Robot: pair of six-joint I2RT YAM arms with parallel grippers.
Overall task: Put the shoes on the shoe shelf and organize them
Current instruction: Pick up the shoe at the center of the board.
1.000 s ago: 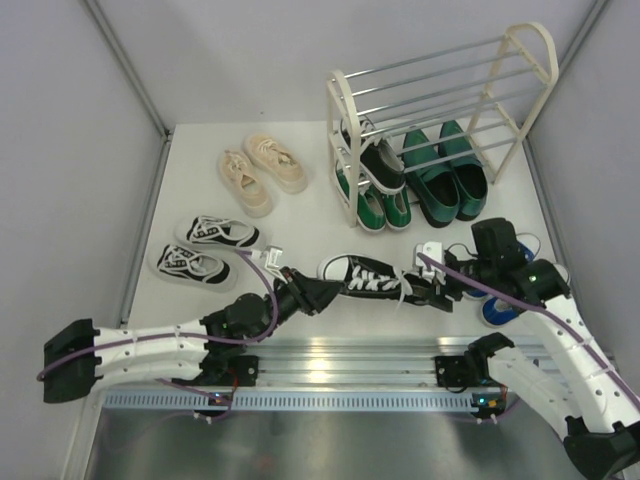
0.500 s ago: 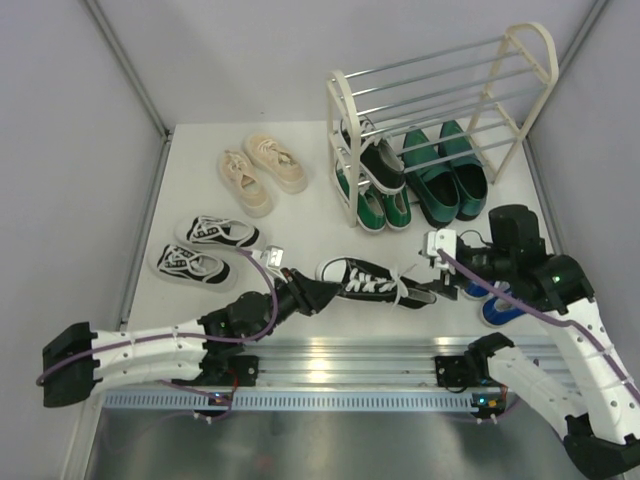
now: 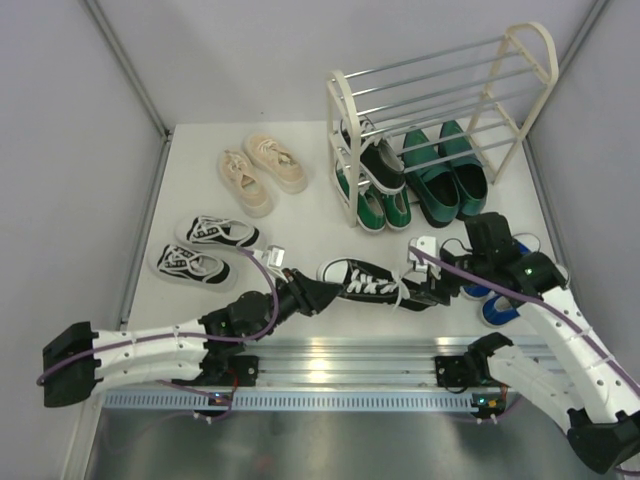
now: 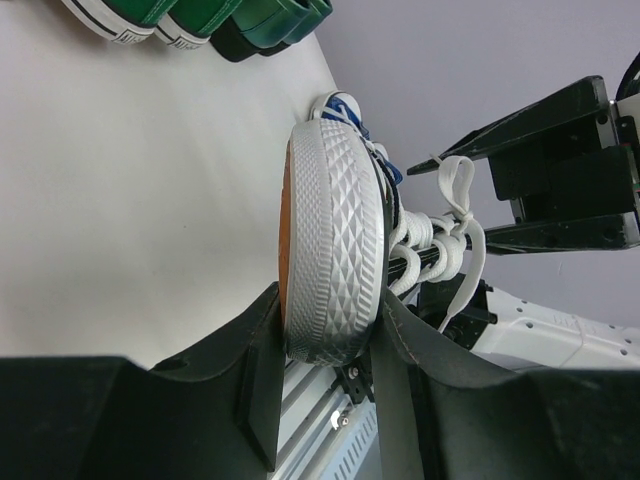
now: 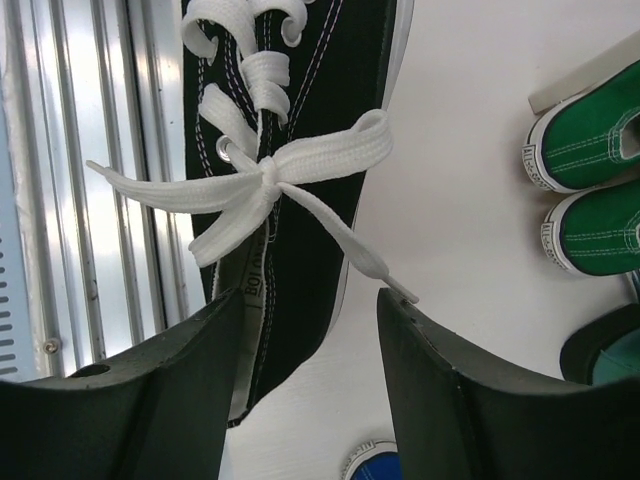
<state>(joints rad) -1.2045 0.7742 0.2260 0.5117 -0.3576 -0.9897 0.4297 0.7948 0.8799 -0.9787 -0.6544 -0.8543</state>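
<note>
**Hazards at the Two-Arm Handover of the Black Sneaker**

The black sneaker (image 3: 362, 278) was at the near edge of the bench (image 3: 300, 225), short of the metal rail and well apart from the shoe shelf (image 3: 338, 140). It hung clear of the surface. The left fingers (image 4: 250, 360) were clamped narrowly on its rubber toe cap. The right fingers (image 5: 180, 370) stood apart, straddling the heel end without gripping it.

We judged the following faults possible:

1. **Lace trapped.** The lace bow (image 5: 260, 180) spread across the gap, and one lace tip (image 5: 400, 292) lay against a right finger. Closing there could pinch the lace instead of the canvas, which would give a weak hold or pull the bow undone.
2. **Toe slip.** The toe cap was rounded and smooth. A sideways push from the right arm could twist the sneaker out of the left hold.
3. **Opposed pull.** With both ends held, any mismatch between the arms would strain the shoe or break one grip.
4. **Neighbour struck.** The blue sneakers (image 3: 497, 310) lay just beside the right arm, and a swing could knock them.
5. **Snag at the shelf.** Loose lace loops could catch on the thin rods where the green sneakers (image 3: 375, 205) already sat.
</note>
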